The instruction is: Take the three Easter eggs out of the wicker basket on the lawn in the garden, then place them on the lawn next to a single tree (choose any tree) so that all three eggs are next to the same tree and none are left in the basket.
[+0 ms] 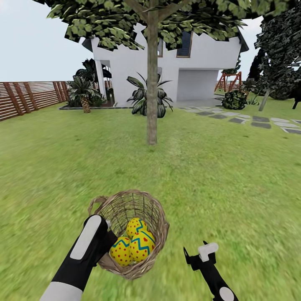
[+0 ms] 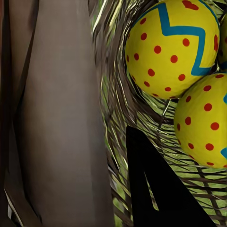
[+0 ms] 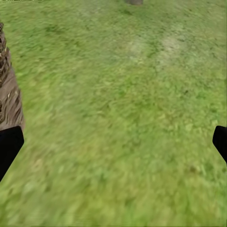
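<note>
Three yellow Easter eggs [image 1: 134, 244] with red dots and blue zigzags sit bunched together inside the brown-grey woven wicker basket [image 1: 155, 213], tilted toward the camera above the mottled green lawn [image 1: 217, 167]. The left gripper [image 1: 107, 239] reaches into the basket's near-left rim; in the left wrist view one black finger [image 2: 156, 189] lies against the weave beside two eggs, but whether the jaws pinch the rim cannot be told. Off to the right, the right gripper [image 1: 200, 252] hangs over bare grass, fingers spread wide. Ahead stands the straight grey-brown trunked tree [image 1: 152, 83], well apart from the basket.
</note>
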Robot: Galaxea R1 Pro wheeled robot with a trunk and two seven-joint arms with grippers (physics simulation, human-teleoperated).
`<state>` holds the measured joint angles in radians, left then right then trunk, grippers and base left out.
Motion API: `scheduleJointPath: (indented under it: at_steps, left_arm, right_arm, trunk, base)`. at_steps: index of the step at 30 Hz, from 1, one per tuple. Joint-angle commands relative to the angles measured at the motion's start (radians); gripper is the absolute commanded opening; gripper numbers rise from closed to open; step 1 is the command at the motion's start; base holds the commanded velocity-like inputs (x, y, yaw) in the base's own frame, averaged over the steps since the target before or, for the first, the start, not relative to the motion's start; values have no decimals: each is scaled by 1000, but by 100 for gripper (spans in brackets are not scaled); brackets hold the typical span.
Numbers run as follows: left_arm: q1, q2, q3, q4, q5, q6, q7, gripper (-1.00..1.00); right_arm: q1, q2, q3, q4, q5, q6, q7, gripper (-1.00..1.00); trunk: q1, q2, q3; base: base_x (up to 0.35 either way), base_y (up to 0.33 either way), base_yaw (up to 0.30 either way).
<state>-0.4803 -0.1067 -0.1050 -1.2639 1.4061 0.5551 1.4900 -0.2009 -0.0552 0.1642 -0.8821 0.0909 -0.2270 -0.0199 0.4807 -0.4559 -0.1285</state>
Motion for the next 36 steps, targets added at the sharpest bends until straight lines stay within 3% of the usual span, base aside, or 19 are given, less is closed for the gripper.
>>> scheduleJointPath:
  at_steps: [1,20,21,24,36]
  left_arm:
    - [0,0,0,0,0,6,-3,-100]
    - [-1,-1,-4,-8,-1,9,-32,-100]
    - [0,-1,-8,-8,-1,9,-33,-100]
    - [-1,2,-80,-5,-1,8,-42,-100]
    - [-1,13,-83,4,-8,9,-26,-100]
  right_arm:
    - [0,0,0,0,0,0,0,100]
    - [0,0,4,0,4,0,0,100]
    - [0,0,4,0,4,0,0,100]
    - [0,0,3,1,4,0,0,100]
    - [0,0,0,0,0,0,0,100]
  trunk:
    - [0,0,0]
    - [0,0,0]
    - [0,0,0]
    - [0,0,0]
    - [0,0,0]
  base:
    - [330,0,0]
    - [330,0,0]
    - [331,0,0]
    - [331,0,0]
    - [331,0,0]
